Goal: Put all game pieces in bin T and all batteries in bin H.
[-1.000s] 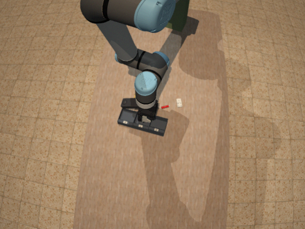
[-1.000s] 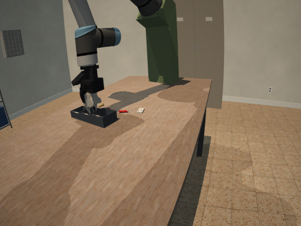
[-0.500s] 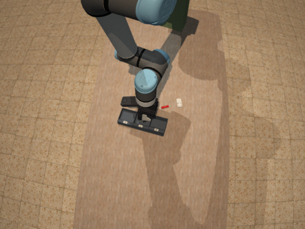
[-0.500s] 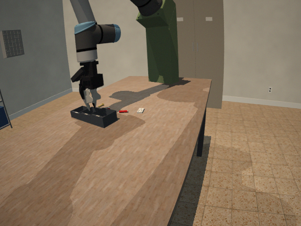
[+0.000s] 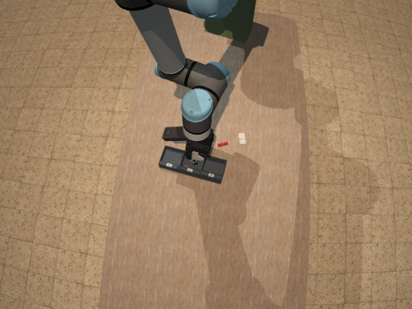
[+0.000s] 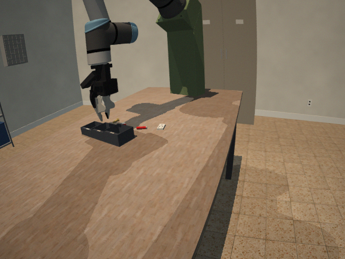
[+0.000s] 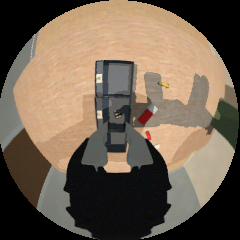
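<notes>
On the one table (image 5: 159, 239) (image 6: 144, 195) (image 7: 165, 42), one gripper (image 5: 195, 158) (image 6: 104, 118) (image 7: 116, 122) is seen with its fingers slightly parted around nothing, above one tray (image 5: 223, 170) (image 6: 126, 137) (image 7: 96, 87) of three bins. By the wrist view's clock from the gripper, one larger red-and-white cylinder (image 6: 123, 124) (image 7: 146, 117) is placed between two and three, one domino (image 5: 242, 138) (image 6: 160, 127) (image 7: 157, 146) and one small red battery (image 5: 223, 144) (image 6: 141, 127) (image 7: 148, 135) near four, and one yellowish piece (image 6: 116, 120) (image 7: 163, 85) between one and two. One small dark item (image 5: 194, 162) (image 7: 118, 114) (its kind cannot be told) is seen at twelve, in the middle bin.
</notes>
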Tool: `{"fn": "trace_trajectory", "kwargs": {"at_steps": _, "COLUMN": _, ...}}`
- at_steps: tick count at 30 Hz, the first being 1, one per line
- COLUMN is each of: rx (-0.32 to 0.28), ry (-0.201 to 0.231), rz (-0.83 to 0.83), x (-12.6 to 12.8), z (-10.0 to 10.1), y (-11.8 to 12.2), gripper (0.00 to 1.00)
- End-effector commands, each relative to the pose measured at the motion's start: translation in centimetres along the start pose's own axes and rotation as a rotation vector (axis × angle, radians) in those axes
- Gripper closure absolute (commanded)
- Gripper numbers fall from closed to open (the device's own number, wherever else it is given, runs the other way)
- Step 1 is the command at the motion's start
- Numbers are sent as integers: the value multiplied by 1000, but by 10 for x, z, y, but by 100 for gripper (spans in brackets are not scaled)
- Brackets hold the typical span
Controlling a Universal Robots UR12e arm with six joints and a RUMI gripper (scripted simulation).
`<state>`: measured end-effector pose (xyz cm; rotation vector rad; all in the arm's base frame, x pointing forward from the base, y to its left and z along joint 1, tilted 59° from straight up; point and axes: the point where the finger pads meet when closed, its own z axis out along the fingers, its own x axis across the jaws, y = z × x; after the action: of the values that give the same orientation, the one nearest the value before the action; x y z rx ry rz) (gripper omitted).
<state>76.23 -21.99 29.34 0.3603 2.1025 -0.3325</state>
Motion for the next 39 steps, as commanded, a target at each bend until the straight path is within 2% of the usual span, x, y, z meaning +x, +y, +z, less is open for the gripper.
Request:
{"fn": "trace_trajectory", "kwargs": {"at_steps": 1, "rx": 0, "ry": -1, "rz": 50, "x": 6, "z": -1, "y": 6, "gripper": 76}}
{"fn": "trace_trajectory", "kwargs": {"at_steps": 4, "rx": 0, "ry": -1, "rz": 180, "x": 24, "z": -1, "y": 23, "gripper": 76}}
{"fn": "trace_trajectory", "kwargs": {"at_steps": 6, "rx": 0, "ry": -1, "rz": 180, "x": 24, "z": -1, "y": 23, "gripper": 76}}
{"fn": "trace_trajectory", "kwargs": {"at_steps": 7, "rx": 0, "ry": -1, "rz": 247, "x": 30, "z": -1, "y": 29, "gripper": 76}}
{"fn": "trace_trajectory", "kwargs": {"at_steps": 21, "rx": -12, "ry": 11, "rz": 586, "x": 113, "z": -2, "y": 109, "gripper": 76}}
{"fn": "trace_trajectory", "kwargs": {"at_steps": 23, "rx": -12, "ry": 11, "rz": 586, "x": 113, "z": -2, "y": 109, "gripper": 76}}
{"fn": "trace_trajectory", "kwargs": {"at_steps": 24, "rx": -13, "ry": 14, "rz": 656, "x": 120, "z": -2, "y": 116, "gripper": 76}}
{"fn": "trace_trajectory", "kwargs": {"at_steps": 32, "rx": -16, "ry": 19, "rz": 844, "x": 167, "z": -2, "y": 162, "gripper": 76}}
{"fn": "trace_trajectory", "kwargs": {"at_steps": 39, "rx": -13, "ry": 17, "rz": 991, "x": 175, "z": -2, "y": 170, "gripper": 76}}
